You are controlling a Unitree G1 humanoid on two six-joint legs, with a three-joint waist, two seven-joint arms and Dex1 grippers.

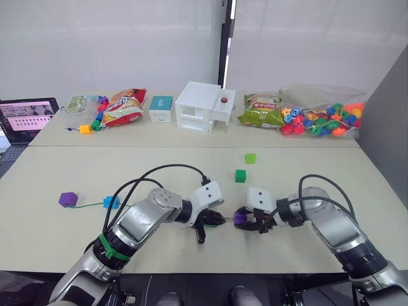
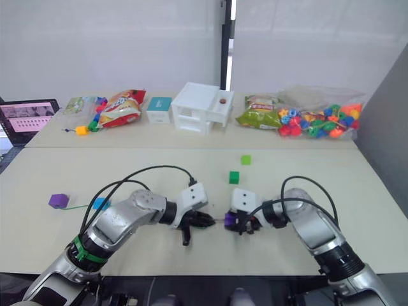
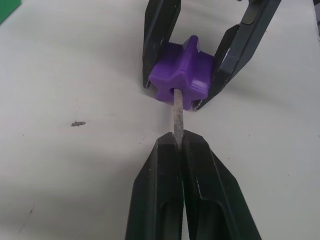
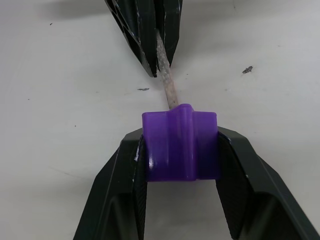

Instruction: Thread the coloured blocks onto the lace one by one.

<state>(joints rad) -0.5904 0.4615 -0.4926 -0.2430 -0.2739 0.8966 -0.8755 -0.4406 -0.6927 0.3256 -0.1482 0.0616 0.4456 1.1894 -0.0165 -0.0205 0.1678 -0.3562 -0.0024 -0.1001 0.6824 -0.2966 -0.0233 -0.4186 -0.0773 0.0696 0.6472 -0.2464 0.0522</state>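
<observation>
Two grippers meet at table's six o'clock: left gripper [image 3: 177, 145] pinches the lace's grey tip [image 3: 177, 112], entering the purple block [image 3: 181, 80] clamped by the right gripper [image 4: 180, 150]. Next: push through.

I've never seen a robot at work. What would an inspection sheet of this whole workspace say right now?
Surface: pale beige table, two joined tops.
Job's things: purple plastic block meeting the lace's stiff grey tip; purple block and blue block already on the green cord; two green blocks loose.
Clutter: snack bags, white box, bagged beads.
Grippers: left gripper pinches the tip; right gripper clamps the block.
Cables: black, looping over both arms.
Surroundings: laptop, white wall.
</observation>
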